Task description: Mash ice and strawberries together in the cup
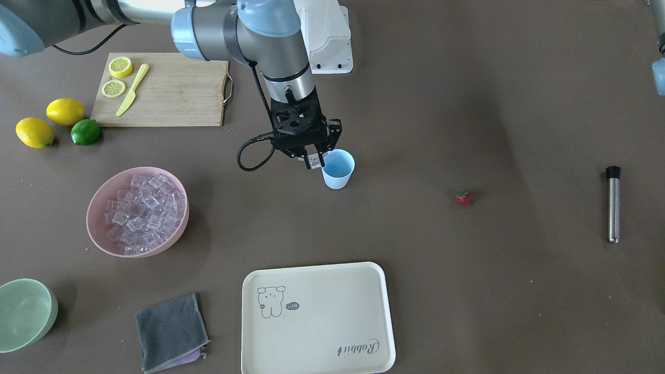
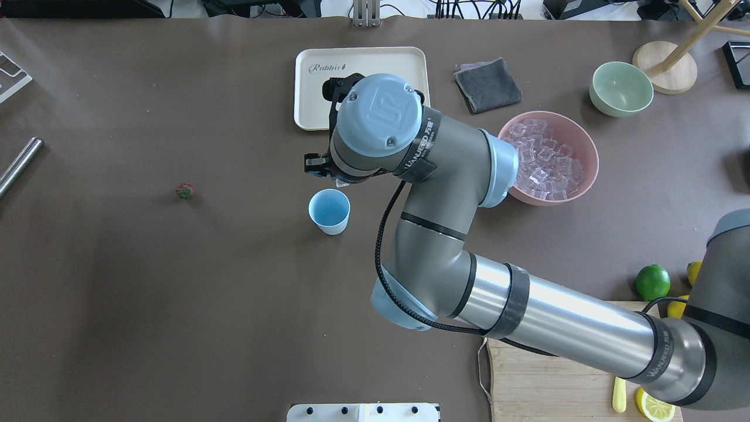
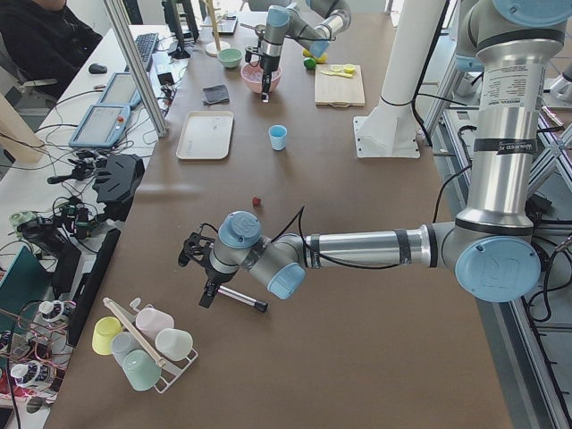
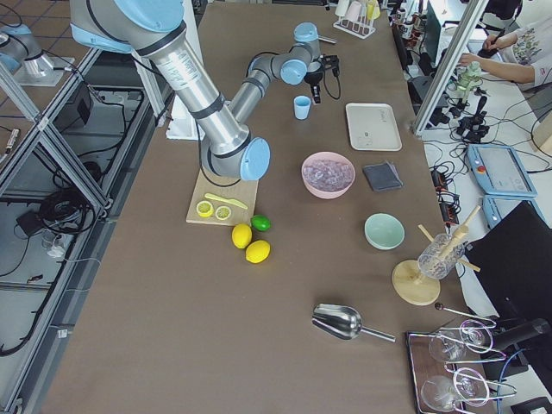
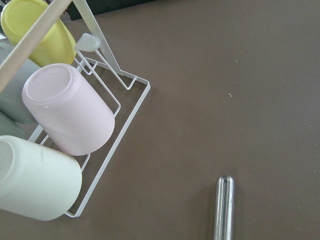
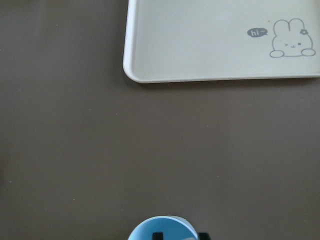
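Note:
The light blue cup [image 1: 337, 169] stands upright mid-table; in the overhead view [image 2: 329, 211] its inside shows only blue. My right gripper [image 1: 313, 160] is shut on one clear ice cube [image 1: 315, 160] at the cup's rim, on the side toward the pink bowl. More ice [image 1: 143, 213] is piled in the pink bowl [image 1: 95, 209]. The strawberry [image 1: 463, 198] lies alone on the table, well away from the cup. My left gripper [image 3: 198, 268] shows only in the exterior left view, beside a steel muddler [image 1: 613, 205]; it is open.
A cream tray [image 1: 317, 317] lies beyond the cup. A cutting board [image 1: 171, 93] holds lemon halves and a yellow knife, with lemons and a lime [image 1: 85, 132] beside it. A pale green bowl [image 1: 23, 314], a grey cloth [image 1: 170, 331] and a cup rack [image 5: 65, 115] are also on the table.

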